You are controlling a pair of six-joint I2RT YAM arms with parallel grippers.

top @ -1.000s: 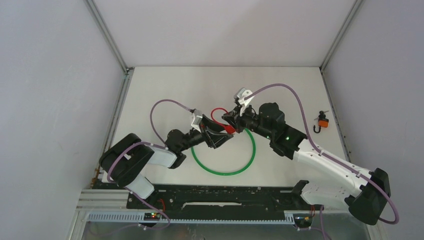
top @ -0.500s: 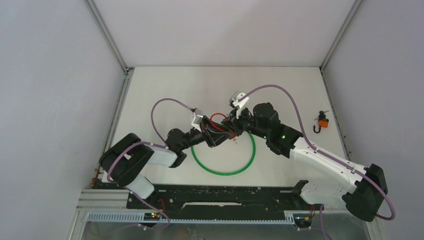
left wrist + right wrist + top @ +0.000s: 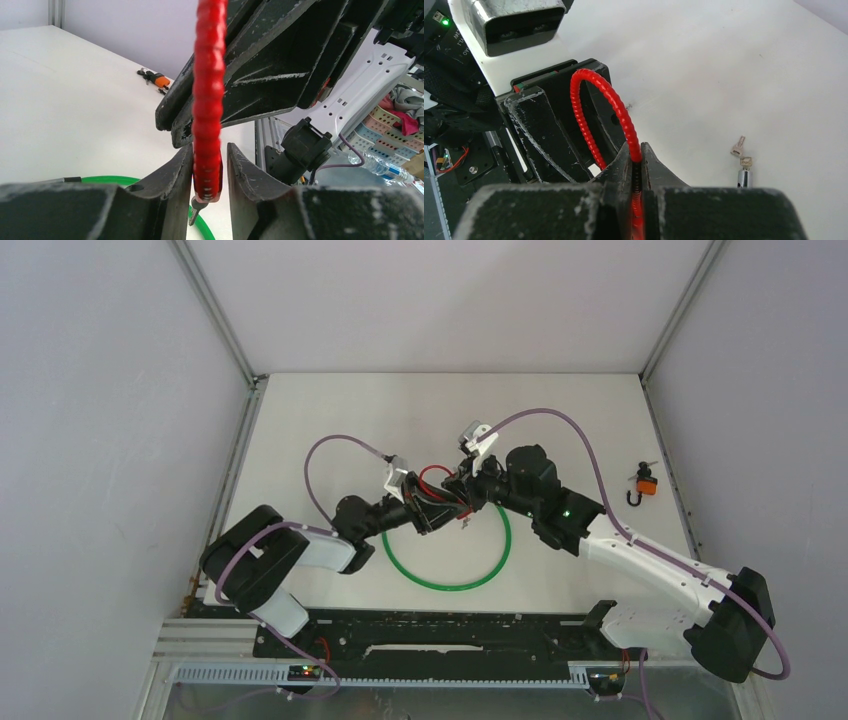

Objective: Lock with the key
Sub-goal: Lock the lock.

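Observation:
A red ribbed cable lock hangs in a loop between my two grippers above the table's middle. My left gripper has its fingers close on either side of the cable's lower end. The left finger touches it and a thin gap shows at the right one. A small metal key tip hangs below that end. My right gripper is shut on the cable, which arches from its jaws over to the left fingers. Two small keys on a chrome cylinder show beside the right gripper.
A green cable ring lies on the table under both grippers and also shows in the left wrist view. An orange padlock with keys lies by the right wall; the left wrist view shows it too.
My right gripper has moved down a little, with the red cable in it. The left arm has shifted a little right.

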